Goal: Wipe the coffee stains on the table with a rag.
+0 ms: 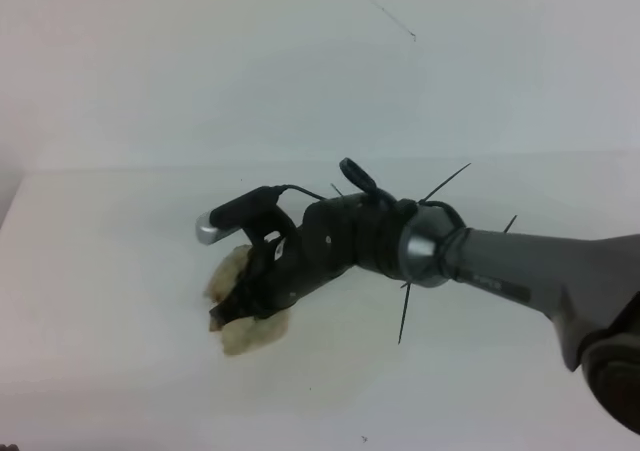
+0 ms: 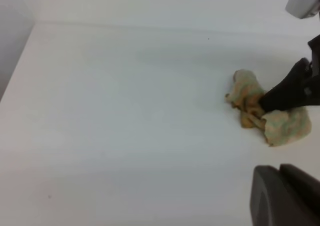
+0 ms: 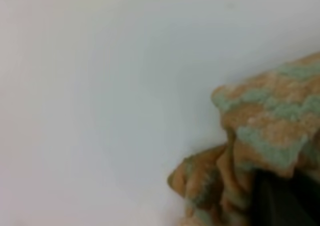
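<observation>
The rag (image 1: 247, 332) lies bunched on the white table (image 1: 110, 271), beige with brown-stained patches. My right gripper (image 1: 230, 314) reaches in from the right and is shut on the rag, pressing it onto the surface. No clear smear of the coffee stains (image 1: 318, 364) shows just right of and below the rag. In the left wrist view the rag (image 2: 250, 98) sits at the right with the right gripper's dark fingers (image 2: 287, 93) on it. Only a dark part of my left gripper (image 2: 281, 193) shows at the bottom right, its state unclear. The right wrist view shows the rag (image 3: 265, 131) close up.
A white wall (image 1: 300, 61) rises behind the table's far edge. The table's left edge (image 2: 17, 60) shows in the left wrist view. Black cable ties stick out from the right arm's wrist (image 1: 430, 246).
</observation>
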You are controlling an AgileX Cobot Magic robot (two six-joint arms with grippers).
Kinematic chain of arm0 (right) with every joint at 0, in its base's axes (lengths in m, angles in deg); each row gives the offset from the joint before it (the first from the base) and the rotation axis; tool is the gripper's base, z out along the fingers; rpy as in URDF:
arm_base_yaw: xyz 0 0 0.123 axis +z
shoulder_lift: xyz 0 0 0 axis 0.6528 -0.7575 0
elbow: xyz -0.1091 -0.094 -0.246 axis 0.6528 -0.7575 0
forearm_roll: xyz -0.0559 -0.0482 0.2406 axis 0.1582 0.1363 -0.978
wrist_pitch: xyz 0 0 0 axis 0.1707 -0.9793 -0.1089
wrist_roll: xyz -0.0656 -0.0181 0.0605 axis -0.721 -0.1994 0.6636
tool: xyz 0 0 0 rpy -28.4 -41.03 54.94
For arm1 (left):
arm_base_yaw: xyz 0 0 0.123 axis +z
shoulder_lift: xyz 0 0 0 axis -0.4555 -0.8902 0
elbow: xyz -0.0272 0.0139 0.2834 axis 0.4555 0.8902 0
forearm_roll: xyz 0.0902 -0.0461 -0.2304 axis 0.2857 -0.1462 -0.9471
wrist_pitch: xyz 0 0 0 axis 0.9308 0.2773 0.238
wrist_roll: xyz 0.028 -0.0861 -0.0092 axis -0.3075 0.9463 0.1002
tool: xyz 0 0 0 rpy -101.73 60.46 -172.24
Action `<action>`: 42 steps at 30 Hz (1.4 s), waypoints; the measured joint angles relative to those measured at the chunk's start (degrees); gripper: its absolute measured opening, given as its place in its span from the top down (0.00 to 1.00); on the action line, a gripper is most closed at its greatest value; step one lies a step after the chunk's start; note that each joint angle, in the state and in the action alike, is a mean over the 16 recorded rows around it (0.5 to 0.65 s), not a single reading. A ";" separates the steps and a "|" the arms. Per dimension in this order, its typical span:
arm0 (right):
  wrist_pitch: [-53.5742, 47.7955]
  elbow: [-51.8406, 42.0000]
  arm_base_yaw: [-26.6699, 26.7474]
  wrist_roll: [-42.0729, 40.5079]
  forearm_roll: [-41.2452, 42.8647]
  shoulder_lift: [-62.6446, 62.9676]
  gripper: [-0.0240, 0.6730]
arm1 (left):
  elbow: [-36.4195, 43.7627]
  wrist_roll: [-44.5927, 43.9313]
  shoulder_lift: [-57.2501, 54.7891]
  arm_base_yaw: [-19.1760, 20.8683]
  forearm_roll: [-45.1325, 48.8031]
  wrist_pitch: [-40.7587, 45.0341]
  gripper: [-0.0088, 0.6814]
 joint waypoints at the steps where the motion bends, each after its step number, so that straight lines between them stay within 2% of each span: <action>1: -0.14 -0.02 -0.17 -0.10 0.20 0.79 0.94 | 0.00 0.00 0.00 0.00 0.00 0.01 0.99; 7: -1.93 -1.34 -2.81 1.26 4.05 7.73 0.94 | 0.00 0.00 0.00 0.00 0.00 0.04 0.99; 11: -2.74 -5.59 -5.65 2.48 7.08 14.30 0.95 | 0.00 0.00 0.00 0.00 0.00 0.06 0.99; 17: -0.81 -18.47 -10.33 4.75 9.46 25.27 0.95 | 0.00 0.00 0.00 0.00 0.00 0.06 0.99; 25: 8.87 -39.12 -14.86 8.59 7.79 35.21 0.95 | 0.00 0.00 0.00 0.00 0.00 0.06 0.99; 33: 15.81 -48.25 -16.01 11.23 6.42 35.67 0.95 | 0.00 0.00 0.00 0.00 0.00 0.06 0.99; 36: 17.28 -49.05 -16.02 11.61 6.26 34.87 0.93 | 0.00 0.00 0.00 0.00 0.00 0.06 0.99; 42: 18.03 -48.82 -16.02 12.01 6.00 33.87 0.78 | 0.00 0.00 0.00 0.00 0.00 0.00 0.99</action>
